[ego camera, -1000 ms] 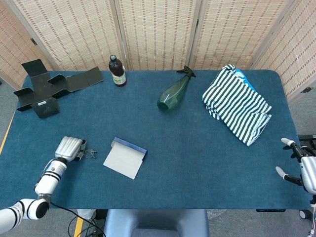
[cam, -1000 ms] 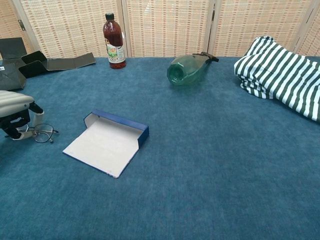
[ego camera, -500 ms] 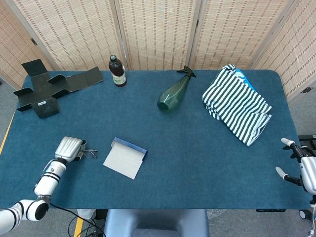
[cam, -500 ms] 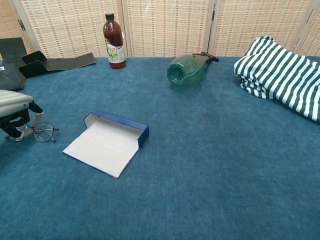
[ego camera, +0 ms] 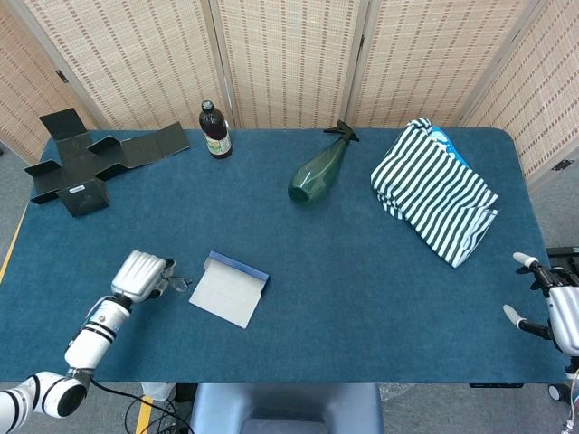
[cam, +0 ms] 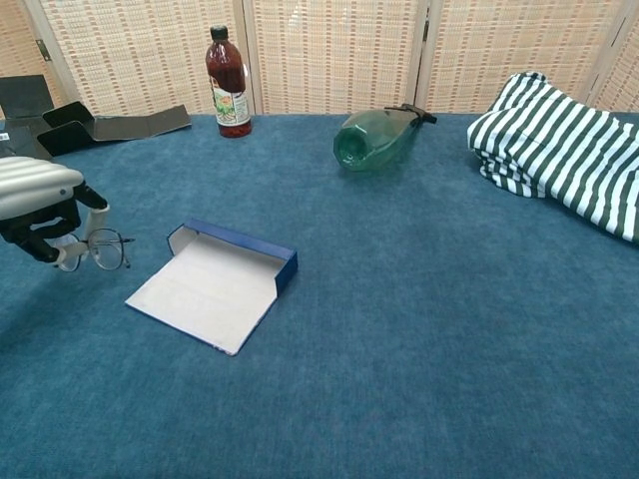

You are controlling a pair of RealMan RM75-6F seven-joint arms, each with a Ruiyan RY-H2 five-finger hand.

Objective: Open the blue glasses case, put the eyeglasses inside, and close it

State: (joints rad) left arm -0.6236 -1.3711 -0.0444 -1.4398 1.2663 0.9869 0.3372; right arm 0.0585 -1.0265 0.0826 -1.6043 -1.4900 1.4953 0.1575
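Chest view showed our left hand (cam: 40, 205) pinching one pair of eyeglasses (cam: 105, 249), lifted just left of the one blue glasses case (cam: 215, 279), which lay open. Our right hand (ego camera: 547, 307) hung off the table's (ego camera: 362, 271) right edge, fingers spread, holding nothing.

The blue-carpeted table (ego camera: 362, 271) bears an open glasses case (ego camera: 230, 288), bottle (ego camera: 215, 131), striped cloth (ego camera: 434, 190) (folded).
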